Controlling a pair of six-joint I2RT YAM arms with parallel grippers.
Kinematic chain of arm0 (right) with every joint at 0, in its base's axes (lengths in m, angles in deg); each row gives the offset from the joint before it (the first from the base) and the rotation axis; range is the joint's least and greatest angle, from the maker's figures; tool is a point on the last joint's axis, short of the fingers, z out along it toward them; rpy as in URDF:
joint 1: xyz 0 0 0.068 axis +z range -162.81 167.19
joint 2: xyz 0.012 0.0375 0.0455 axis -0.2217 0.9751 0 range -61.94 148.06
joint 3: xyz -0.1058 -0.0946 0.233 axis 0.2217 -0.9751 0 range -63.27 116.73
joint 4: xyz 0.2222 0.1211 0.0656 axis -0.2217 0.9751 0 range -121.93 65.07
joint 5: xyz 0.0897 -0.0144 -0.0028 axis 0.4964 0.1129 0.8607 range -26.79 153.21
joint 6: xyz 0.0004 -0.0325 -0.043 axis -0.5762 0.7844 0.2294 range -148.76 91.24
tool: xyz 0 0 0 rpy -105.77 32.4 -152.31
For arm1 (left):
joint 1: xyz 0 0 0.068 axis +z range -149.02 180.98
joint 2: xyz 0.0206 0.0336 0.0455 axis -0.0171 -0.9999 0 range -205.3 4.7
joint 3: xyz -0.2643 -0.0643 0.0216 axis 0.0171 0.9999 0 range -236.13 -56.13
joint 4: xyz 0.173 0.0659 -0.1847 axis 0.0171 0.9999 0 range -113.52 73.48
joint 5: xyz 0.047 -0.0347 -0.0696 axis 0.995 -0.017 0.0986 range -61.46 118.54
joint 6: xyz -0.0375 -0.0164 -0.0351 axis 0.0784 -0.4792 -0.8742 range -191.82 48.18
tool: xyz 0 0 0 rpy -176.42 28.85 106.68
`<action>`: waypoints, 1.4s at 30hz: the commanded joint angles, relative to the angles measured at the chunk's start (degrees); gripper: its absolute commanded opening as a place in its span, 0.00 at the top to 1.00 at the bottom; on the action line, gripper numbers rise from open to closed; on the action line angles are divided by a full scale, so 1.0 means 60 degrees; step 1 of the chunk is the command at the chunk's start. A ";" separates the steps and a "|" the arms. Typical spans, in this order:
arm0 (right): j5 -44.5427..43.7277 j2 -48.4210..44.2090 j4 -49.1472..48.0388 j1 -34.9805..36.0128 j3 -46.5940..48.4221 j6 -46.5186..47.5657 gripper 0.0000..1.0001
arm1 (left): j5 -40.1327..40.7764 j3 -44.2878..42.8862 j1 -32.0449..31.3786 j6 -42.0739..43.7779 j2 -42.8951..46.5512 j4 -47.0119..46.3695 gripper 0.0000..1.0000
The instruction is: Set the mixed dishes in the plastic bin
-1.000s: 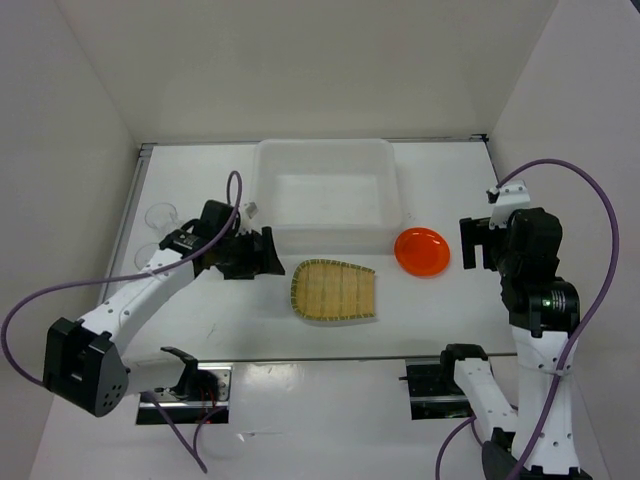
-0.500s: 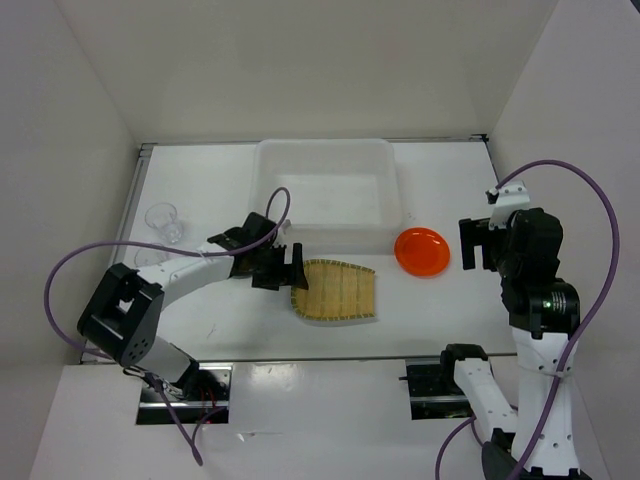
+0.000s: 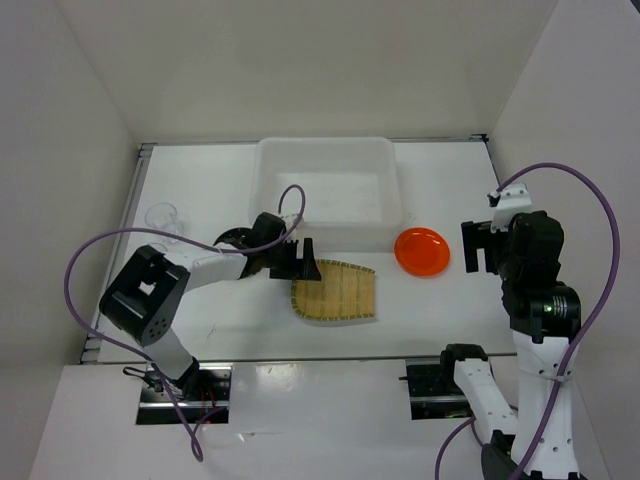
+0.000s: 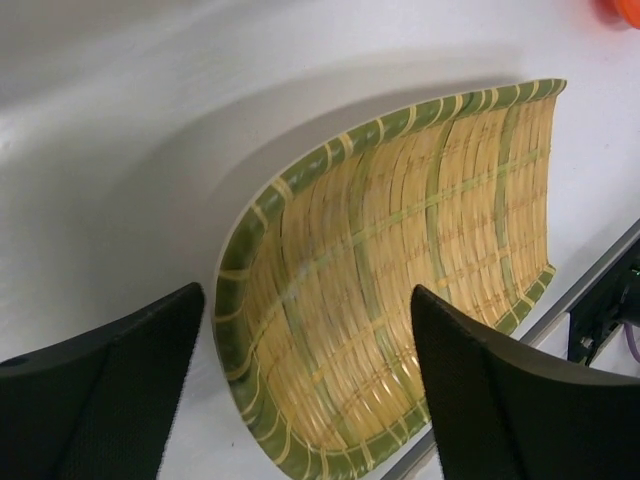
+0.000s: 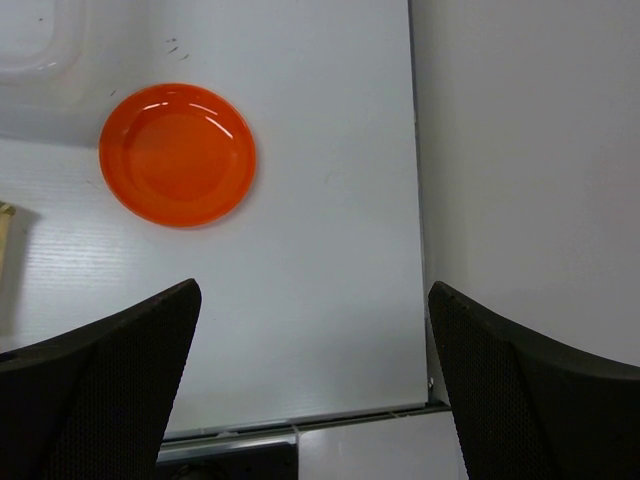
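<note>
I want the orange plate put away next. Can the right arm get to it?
Probably yes. The orange plate lies flat in the open, nothing on top of it, and the right arm hangs close beside it with jaws wide open.

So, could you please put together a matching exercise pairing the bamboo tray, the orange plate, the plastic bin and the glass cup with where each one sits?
Things:
1. bamboo tray
2. orange plate
3. plastic bin
4. glass cup

Places:
A. near the left edge of the table
B. at the table's far edge
C. just in front of the bin, mid-table
D. right of the bin's near right corner

Pairs: 1-C, 2-D, 3-B, 4-A
</note>
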 commanded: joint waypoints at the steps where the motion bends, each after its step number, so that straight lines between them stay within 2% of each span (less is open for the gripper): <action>1: -0.0284 -0.0050 0.0111 -0.0057 0.0366 0.0160 0.01 | -0.0578 0.0428 -0.0059 -0.0036 -0.0473 0.0043 0.13; 5: -0.0371 -0.0138 0.0111 -0.0057 0.0366 0.0160 0.01 | -0.0667 0.0516 -0.0147 -0.0123 -0.0473 -0.0046 0.16; 6: -0.0371 -0.0138 0.0111 -0.0057 0.0366 0.0160 0.01 | -0.0769 0.0603 -0.0147 -0.0124 -0.0473 -0.0046 0.22; 9: -0.0459 -0.0138 0.0111 -0.0057 0.0278 0.0160 0.01 | -0.0770 0.0604 -0.0264 -0.0124 -0.0473 -0.0046 0.24; 12: -0.0459 -0.0225 0.0023 -0.0057 0.0190 0.0160 0.01 | -0.0770 0.0604 -0.0483 -0.0124 -0.0473 0.0042 0.35; 13: -0.0459 -0.0226 0.0023 -0.0057 0.0190 0.0160 0.01 | -0.0770 0.0604 -0.0484 -0.0124 -0.0473 0.0129 0.43; 16: -0.0547 -0.0226 -0.0064 -0.0057 0.0102 0.0248 0.01 | -0.0770 0.0604 -0.0586 -0.0124 -0.0575 0.0231 0.44; 17: -0.0547 -0.0327 -0.0065 -0.0057 0.0102 0.0248 0.01 | -0.0770 0.0604 -0.0586 -0.0124 -0.0576 0.0319 0.53; 21: -0.0635 -0.0416 -0.0065 -0.0057 -0.0087 0.0335 0.01 | -0.0770 0.0516 -0.0762 -0.0124 -0.0752 0.0510 0.68; 23: -0.0722 -0.0504 -0.0065 -0.0057 -0.0088 0.0336 0.01 | -0.0770 0.0516 -0.0849 -0.0124 -0.0752 0.0511 0.73; 29: -0.0811 -0.0695 -0.0065 -0.0057 -0.0278 0.0336 0.01 | -0.0682 0.0341 -0.0938 -0.0036 -0.0839 0.0773 1.00; 35: -0.0899 -0.0870 -0.0153 -0.0057 -0.0454 0.0424 0.01 | -0.0682 0.0164 -0.1026 0.0052 -0.0840 0.0964 1.00; 42: -0.1089 -0.1177 -0.0153 -0.0057 -0.0732 0.0424 0.01 | -0.1106 -0.1239 -0.1026 0.0360 0.0258 0.2808 1.00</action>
